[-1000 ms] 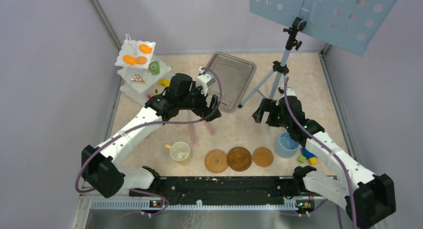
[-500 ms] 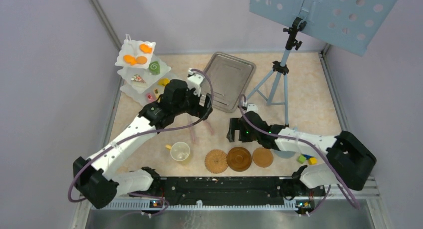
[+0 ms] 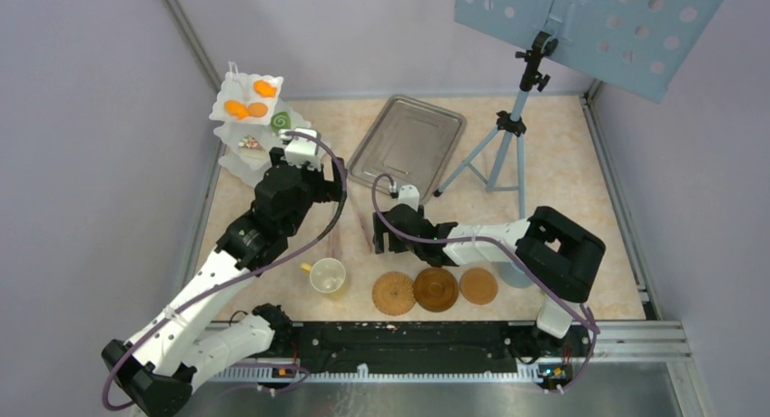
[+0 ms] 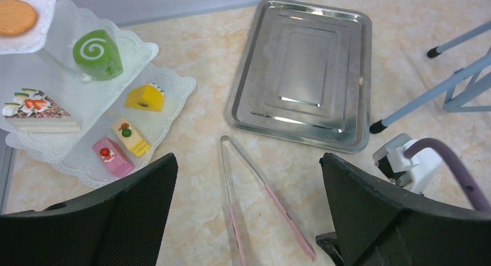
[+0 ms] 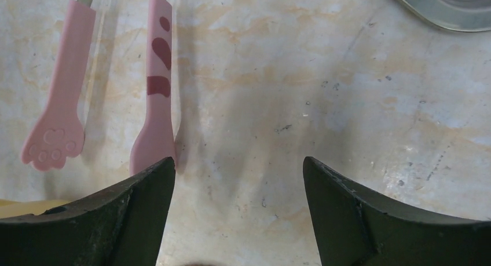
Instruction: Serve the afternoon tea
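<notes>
**State of service.** We found the white three-tier stand (image 4: pixel 58 60) at the upper left of the overhead frame, already stocked. The orange biscuits (image 3: pixel 247 108) lay on its top tier. The green swirl roll (image 4: pixel 97 54) and a cream-topped slice (image 4: pixel 37 112) sat on the middle tier. The yellow wedge (image 4: pixel 145 97), the pink slice (image 4: pixel 112 157) and a layered yellow slice (image 4: pixel 132 137) sat on the lowest.

**Outstanding.** Three brown coasters (image 3: pixel 436 289) lay in a row at the lower centre of the overhead frame, each bare. One small cup (image 3: pixel 328 275) stood on the table just left of that row, on none of them. We judged the cups and coasters still unserved. Whether any pastry was meant to leave the stand, we could not tell.

**Tools.**
- **Left gripper** (image 4: pixel 248 161): it hung beside the stand with its fingers spread wide and nothing between them.
- **Right gripper** (image 5: pixel 237 167): it was low over the table at mid-frame with its fingers apart and only bare tabletop in the gap.
- **Pink tongs** (image 5: pixel 157 104): they lay flat below the metal tray (image 4: pixel 301 63), with one paw-shaped tip just beside the right gripper's finger. We could not tell whether the two touched.

**Judgement.** Neither gripper held anything. We assessed the task as partly done, with the drink settings the evident remainder.
</notes>
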Robot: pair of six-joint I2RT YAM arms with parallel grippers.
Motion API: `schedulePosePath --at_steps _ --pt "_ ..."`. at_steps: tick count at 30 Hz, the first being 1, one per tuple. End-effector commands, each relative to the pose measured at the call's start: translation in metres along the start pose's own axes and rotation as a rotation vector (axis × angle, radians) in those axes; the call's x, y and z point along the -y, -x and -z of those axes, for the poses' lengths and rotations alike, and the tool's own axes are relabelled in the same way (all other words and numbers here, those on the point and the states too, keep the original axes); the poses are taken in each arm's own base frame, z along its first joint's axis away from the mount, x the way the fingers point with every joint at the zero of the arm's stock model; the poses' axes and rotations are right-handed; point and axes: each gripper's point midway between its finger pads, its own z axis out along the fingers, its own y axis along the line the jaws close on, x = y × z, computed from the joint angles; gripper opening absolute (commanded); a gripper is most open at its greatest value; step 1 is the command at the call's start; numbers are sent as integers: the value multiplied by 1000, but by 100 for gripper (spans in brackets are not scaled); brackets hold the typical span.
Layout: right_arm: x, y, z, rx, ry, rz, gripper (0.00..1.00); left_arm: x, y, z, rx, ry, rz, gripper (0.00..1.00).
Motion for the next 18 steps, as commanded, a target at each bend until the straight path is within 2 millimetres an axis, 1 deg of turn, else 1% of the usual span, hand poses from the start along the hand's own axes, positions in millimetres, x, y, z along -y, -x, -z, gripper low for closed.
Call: schedulePosePath --at_steps 1,4,8,10,13,18 --pt "-17 18 -6 51 15 6 79 -6 21 2 85 36 45 99" --pt "-22 21 -2 55 44 3 79 -6 22 2 85 35 46 99" --pt "-38 39 7 79 90 -12 82 -7 24 4 92 34 52 99" --pt "-46 48 6 90 97 -52 83 -8 26 6 100 37 58 99" --pt "-52 54 -4 90 70 -108 82 -10 29 10 116 40 67 99" --pt "-68 61 -26 81 66 -84 78 -15 34 15 139 59 80 99"
